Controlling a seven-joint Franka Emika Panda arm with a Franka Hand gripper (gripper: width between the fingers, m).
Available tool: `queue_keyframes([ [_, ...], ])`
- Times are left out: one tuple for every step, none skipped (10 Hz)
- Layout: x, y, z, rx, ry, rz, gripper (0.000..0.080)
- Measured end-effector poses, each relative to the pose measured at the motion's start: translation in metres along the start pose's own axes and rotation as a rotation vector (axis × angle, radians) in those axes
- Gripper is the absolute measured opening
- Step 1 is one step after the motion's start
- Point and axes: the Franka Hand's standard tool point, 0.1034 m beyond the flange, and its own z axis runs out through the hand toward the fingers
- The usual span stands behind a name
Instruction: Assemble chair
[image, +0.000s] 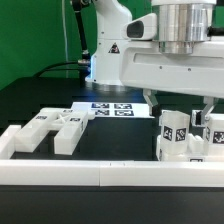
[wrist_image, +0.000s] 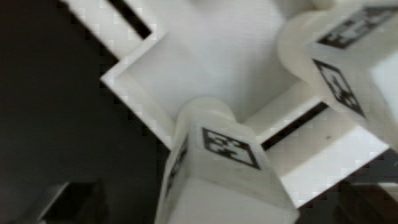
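1. Exterior view. Chair (image: 186, 135): a part-built white cluster with tags, on the worktop (image: 120, 140) at the exterior view's right, near the rail (image: 100, 176).
2. End effector (image: 183, 110): low, directly over the chair. Its fingertips are spread apart among the white pieces, so it is wide, not gripping.
3. Loose parts (image: 55, 130): at the exterior view's left, well apart from the chair. Marker board (image: 110, 108): far centre.
4. Wrist view. Tagged post (wrist_image: 228, 150): close up against the slab (wrist_image: 187, 60). Second post (wrist_image: 347, 70): just beside the first. Whether either post is fully seated cannot be told, but the open fingers can be made out.
5. Risk: a slanted withdrawal could catch a post and tip or unseat it if the joints are loose.
6. Risk: a sideways nudge could slide the chair against the rail, spoiling alignment for the next part.
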Motion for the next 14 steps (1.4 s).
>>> queue_keyframes([
  [0.0001, 0.0002, 0.0, 0.0, 0.0, -0.097, 0.0648],
  [0.0003, 0.0004, 0.0, 0.0, 0.0, -0.168, 0.0648],
  [0.0001, 0.0001, 0.0, 0.0, 0.0, -0.234, 0.0649],
  [0.0005, 0.0007, 0.0, 0.0, 0.0, -0.328, 0.0649],
  [0.0013, 0.0018, 0.0, 0.0, 0.0, -0.391, 0.0649],
  [0.0019, 0.0025, -0.0001, -0.001, 0.0, -0.462, 0.0649],
  [0.002, 0.0027, -0.0001, -0.001, 0.0, -0.538, 0.0649],
  [0.0021, 0.0027, -0.0001, -0.001, 0.0, -0.596, 0.0649],
  [0.0024, 0.0031, -0.0001, -0.001, 0.0, -0.645, 0.0649],
  [0.003, 0.004, -0.0001, -0.002, 0.0, -0.747, 0.0649],
  [0.0034, 0.0045, -0.0001, -0.005, 0.001, -0.806, 0.0649],
  [0.0041, 0.0054, -0.0002, -0.012, 0.001, -0.895, 0.0649],
  [0.0043, 0.0057, -0.0002, -0.012, 0.001, -0.894, 0.0516],
  [0.0042, 0.0057, -0.0002, -0.012, 0.001, -0.892, 0.0378],
])
